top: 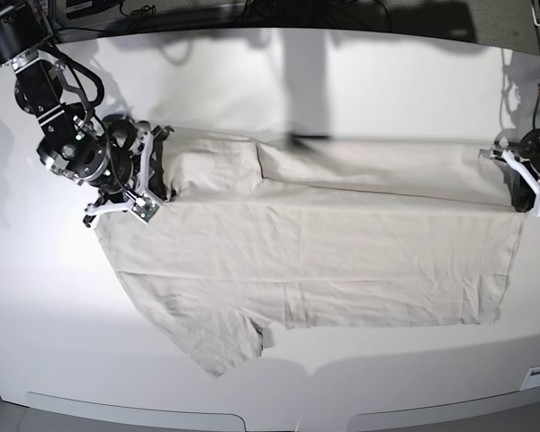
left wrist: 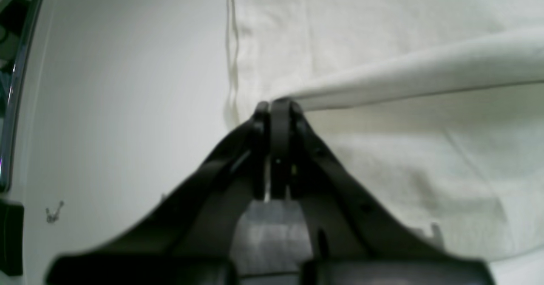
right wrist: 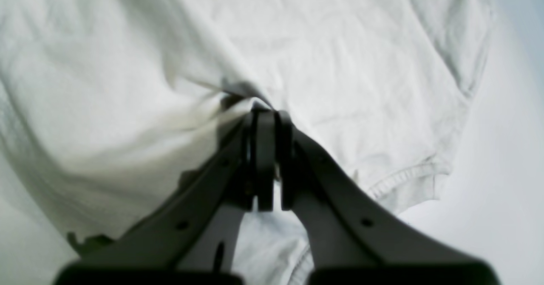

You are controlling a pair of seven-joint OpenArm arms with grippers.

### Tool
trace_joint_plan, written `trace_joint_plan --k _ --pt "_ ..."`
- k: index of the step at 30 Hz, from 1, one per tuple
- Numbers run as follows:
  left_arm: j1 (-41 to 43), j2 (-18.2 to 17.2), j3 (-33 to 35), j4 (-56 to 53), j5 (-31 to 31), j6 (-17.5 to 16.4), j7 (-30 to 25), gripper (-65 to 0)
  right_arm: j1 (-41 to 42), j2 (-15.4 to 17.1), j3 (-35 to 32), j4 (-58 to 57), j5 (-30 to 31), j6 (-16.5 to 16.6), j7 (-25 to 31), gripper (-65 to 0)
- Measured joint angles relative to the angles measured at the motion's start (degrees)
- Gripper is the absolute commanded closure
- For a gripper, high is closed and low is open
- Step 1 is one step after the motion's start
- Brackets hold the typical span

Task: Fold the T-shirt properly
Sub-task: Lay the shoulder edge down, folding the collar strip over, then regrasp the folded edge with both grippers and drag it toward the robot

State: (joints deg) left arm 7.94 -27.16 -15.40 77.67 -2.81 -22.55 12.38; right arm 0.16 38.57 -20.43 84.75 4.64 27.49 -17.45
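The pale beige T-shirt (top: 342,252) lies spread across the white table, neck end to the left and bottom hem to the right. Its far long edge is folded over toward the middle as a band (top: 378,171). My right gripper (top: 151,175) is at the shirt's far left shoulder and is shut on a pinch of cloth (right wrist: 238,106); the stitched hem (right wrist: 403,179) lies beside it. My left gripper (top: 515,180) is at the far right hem corner, shut on a taut fold of the shirt (left wrist: 382,81). The jaws are closed in both wrist views (left wrist: 278,104) (right wrist: 265,113).
The near sleeve (top: 220,346) points toward the table's front edge (top: 414,409). Dark cables and fixtures run along the back (top: 252,13). A metal table rim (left wrist: 15,85) shows at the left of the left wrist view. Bare table (left wrist: 127,85) lies beside the shirt's hem.
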Motion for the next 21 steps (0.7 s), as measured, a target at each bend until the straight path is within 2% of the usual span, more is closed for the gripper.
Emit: trace_joint_plan --k 1,3,5,6,10,12,14,16,17,21 --pt "-0.04 0.0 0.0 0.0 -0.04 0.04 -0.04 -11.2 0.02 0.0 0.0 0.0 0.0 0.02 -0.02 -3.7" --pt "-0.02 -0.04 0.0 0.0 0.13 0.9 -0.02 -22.3 0.02 0.0 0.0 0.0 -0.24 0.0 -0.2 -15.7" --pt "0.0 -0.13 0.0 -0.04 0.17 3.15 -0.02 -25.6 0.0 0.02 0.0 0.0 -0.22 0.0 -0.42 -22.9" --pt "-0.02 -0.31 0.0 -0.04 0.17 4.09 0.0 -25.6 0.04 0.02 0.0 0.0 -0.2 -0.02 -0.39 -23.6" --pt "-0.02 -1.75 0.0 -0.04 0.11 4.15 1.84 -25.3 1.16 0.02 0.0 -0.02 0.0 -0.02 -0.61 -23.6" --pt "-0.02 -2.69 0.0 -0.04 -3.37 4.59 4.2 -21.9 1.9 0.02 0.02 -0.02 2.23 -0.15 -0.57 -22.9" --pt "-0.04 -3.34 0.0 -0.04 -10.75 4.87 6.16 -11.9 2.45 0.11 0.02 -0.02 7.02 -0.2 -0.85 -15.5" --pt "-0.07 -3.8 0.0 -0.04 -17.27 4.76 9.75 0.0 2.84 0.02 0.02 0.09 11.87 -0.2 -2.32 -3.7" --pt "-0.11 -4.11 0.0 -0.04 -19.71 4.74 12.28 0.0 2.86 0.0 0.02 0.31 13.44 -0.22 -3.56 0.0" --pt "-1.9 -5.66 0.0 -0.04 -27.36 4.98 24.26 0.0 2.84 -0.04 0.02 1.9 21.42 -0.33 -11.5 0.0"
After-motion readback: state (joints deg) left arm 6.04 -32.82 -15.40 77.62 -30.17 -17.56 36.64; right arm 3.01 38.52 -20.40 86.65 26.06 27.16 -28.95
